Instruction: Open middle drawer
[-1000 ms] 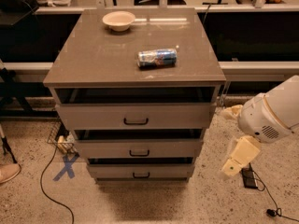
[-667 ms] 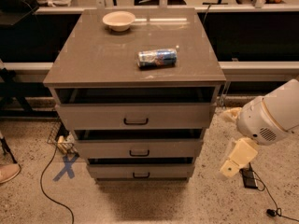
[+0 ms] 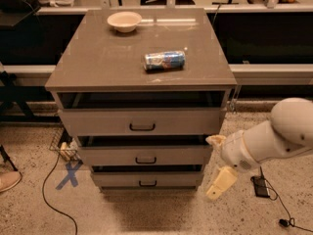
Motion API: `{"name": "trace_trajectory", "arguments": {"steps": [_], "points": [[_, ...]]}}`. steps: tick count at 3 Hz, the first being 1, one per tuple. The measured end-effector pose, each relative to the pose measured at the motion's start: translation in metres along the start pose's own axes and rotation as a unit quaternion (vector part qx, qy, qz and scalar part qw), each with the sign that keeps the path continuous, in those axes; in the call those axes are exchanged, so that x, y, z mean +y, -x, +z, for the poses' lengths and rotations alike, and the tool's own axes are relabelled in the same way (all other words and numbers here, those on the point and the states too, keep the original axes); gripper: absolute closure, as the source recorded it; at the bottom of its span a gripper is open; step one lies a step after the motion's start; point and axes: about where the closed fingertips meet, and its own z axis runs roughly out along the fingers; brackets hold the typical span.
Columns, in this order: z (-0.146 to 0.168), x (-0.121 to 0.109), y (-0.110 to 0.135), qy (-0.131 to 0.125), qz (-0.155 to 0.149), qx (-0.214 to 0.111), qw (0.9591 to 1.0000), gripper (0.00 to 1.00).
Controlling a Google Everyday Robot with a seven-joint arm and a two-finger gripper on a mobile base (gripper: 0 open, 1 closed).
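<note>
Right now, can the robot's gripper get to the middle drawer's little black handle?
Probably yes. The gripper sits beside the cabinet's right edge, level with the middle drawer, fingers apart. Nothing stands before the handle, but the gripper must swing round to the front first.

spread tool (image 3: 218, 161) just right of the ajar middle drawer (image 3: 145, 155)

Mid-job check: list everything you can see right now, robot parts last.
Cabinet: one, grey-taupe, centre, three drawers.
Middle drawer: one, grey-taupe, second of the three.
Bowl: one, cream, cabinet top, back left.
Can: one, blue and silver, lying on its side on the cabinet top.
Tape cross: one, blue, floor left of cabinet.
Black device: one, floor at right.
Gripper: one, cream, open, beside the middle drawer's right end.
</note>
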Motion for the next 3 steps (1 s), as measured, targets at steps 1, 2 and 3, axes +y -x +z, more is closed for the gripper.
{"name": "trace_trajectory", "arguments": {"steps": [1, 2, 3], "points": [[0.08, 0.0, 0.001, 0.012, -0.036, -0.01, 0.9992, 0.0], [0.084, -0.016, 0.004, -0.021, -0.034, -0.017, 0.9991, 0.0], [0.083, -0.015, 0.004, -0.019, -0.034, -0.016, 0.9991, 0.0]]}}
